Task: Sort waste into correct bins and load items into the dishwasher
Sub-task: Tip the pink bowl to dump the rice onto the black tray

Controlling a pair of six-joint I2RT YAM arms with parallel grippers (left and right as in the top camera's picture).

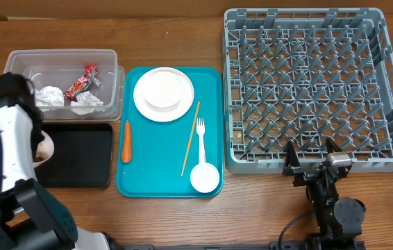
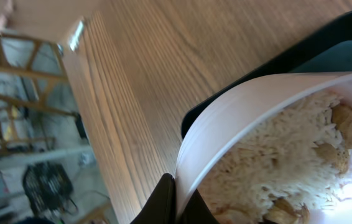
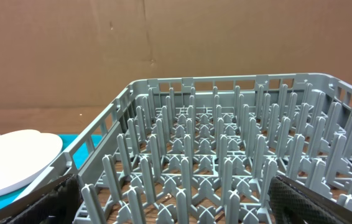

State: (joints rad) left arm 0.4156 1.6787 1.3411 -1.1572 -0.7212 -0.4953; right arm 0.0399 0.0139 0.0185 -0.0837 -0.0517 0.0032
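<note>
- Left end effector: pressed together, pinching the rim of the bowl. The bowl is held at the left edge of the black tray.
- The bowl is full of rice with nuts. No scraps show on the black tray yet.
- Right end effector: spread wide, holding nothing, parked at the near edge of the rack.
- Looks done: the tub, on the surface behind the black tray, holds the napkins and the wrapper.
- Left, waste: the bowl's scraps need tipping out. The carrot lies on the teal tray at its left edge.
- Left, dishes: nothing is in the rack.
- On the teal tray:
  - the plate sits at the far end;
  - the chopstick and fork lie side by side;
  - the cup sits in the near right corner.
- Judged: paper waste is sorted, food waste is in hand, and loading has not begun.
</note>
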